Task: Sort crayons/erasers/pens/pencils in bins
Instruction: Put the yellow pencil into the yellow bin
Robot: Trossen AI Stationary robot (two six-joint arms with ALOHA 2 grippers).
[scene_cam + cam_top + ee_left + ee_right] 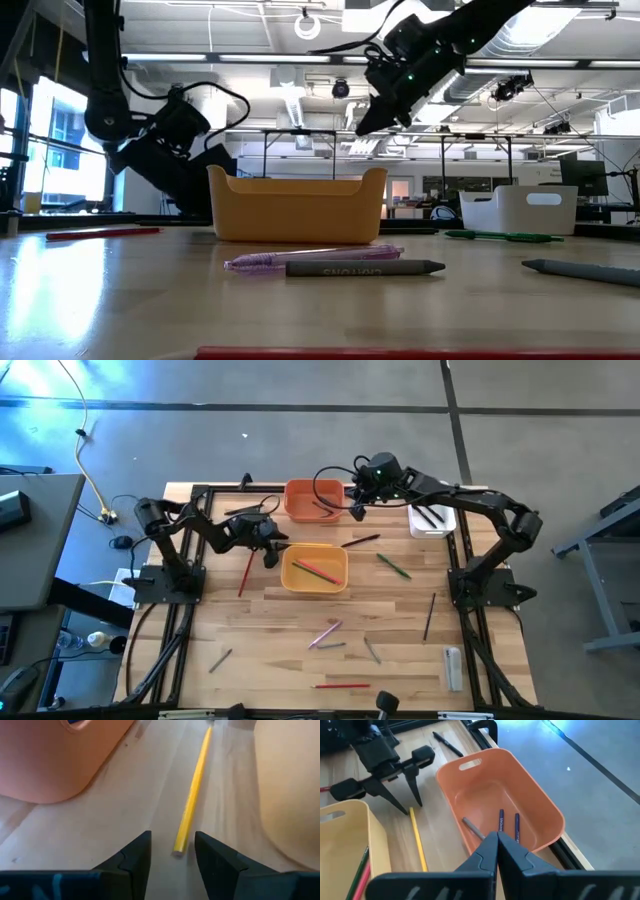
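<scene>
Right under the left claw (172, 852), fingers spread, lies the yellow pencil (192, 802) flat on the surface (270, 630), between the orange bin (520, 800) and the yellow bin (314, 568). Right claw (497, 837) hovers pressed together over the orange bin, holding nothing. Risk, I'd say: a slightly off-centre pinch could roll that pencil away or nudge a bin.

My own closed right end effector (496, 840) hides part of the grey stick (472, 828) in the orange bin (540, 805).
</scene>
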